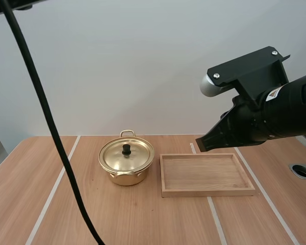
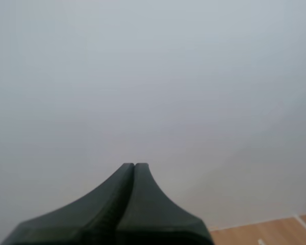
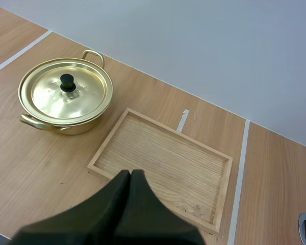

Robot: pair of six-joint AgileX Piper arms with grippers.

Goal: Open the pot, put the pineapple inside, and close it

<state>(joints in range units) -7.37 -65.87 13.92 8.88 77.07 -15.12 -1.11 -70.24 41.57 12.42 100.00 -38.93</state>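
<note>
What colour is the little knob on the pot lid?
Black. The knob sits on the shiny gold lid, clearest in the right wrist view.

We look over a light wooden tabletop [image 1: 143, 219] crossed by thin white stripes [image 1: 50, 196] running away from us. Near its right edge sits a round dark hole [image 1: 302, 170]. Behind it stands a plain, evenly lit pale grey wall [image 1: 143, 66].

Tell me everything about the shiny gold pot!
The round gold-coloured metal pot stands upright on the wooden table, beside the shallow wooden tray but apart from it. Its shiny lid is on, with a black knob in the middle. Two loop handles stick out at opposite sides. Nothing else touches it.
</note>
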